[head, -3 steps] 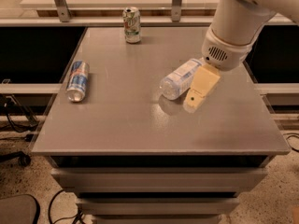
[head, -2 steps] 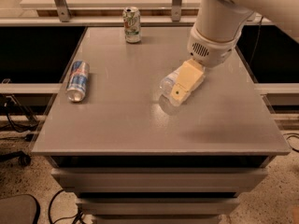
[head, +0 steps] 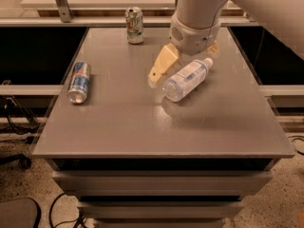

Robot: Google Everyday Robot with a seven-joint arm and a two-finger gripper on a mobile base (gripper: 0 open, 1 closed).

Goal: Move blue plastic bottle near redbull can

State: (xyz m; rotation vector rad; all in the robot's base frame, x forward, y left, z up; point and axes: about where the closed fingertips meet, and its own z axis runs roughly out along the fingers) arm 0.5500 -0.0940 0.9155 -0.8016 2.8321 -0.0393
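Note:
The blue plastic bottle (head: 187,79), clear with a pale label and a white cap, lies on its side near the middle of the grey table (head: 142,127), its cap pointing to the far right. My gripper (head: 186,60) hangs over its far side. One cream finger (head: 160,66) is left of the bottle and the other (head: 214,49) shows behind its cap end. The fingers stand wide apart and are not closed on the bottle. The redbull can (head: 79,81) lies on its side near the table's left edge, well left of the bottle.
A green-and-white soda can (head: 134,25) stands upright at the back of the table. A raised shelf with a metal post (head: 61,4) runs behind the table. Dark gaps flank the table on both sides, and cables lie on the floor at left.
My gripper has swung left and back, from over the bottle's right end to its far side, with its fingers now spread to either end. The bottle has stayed about where it was.

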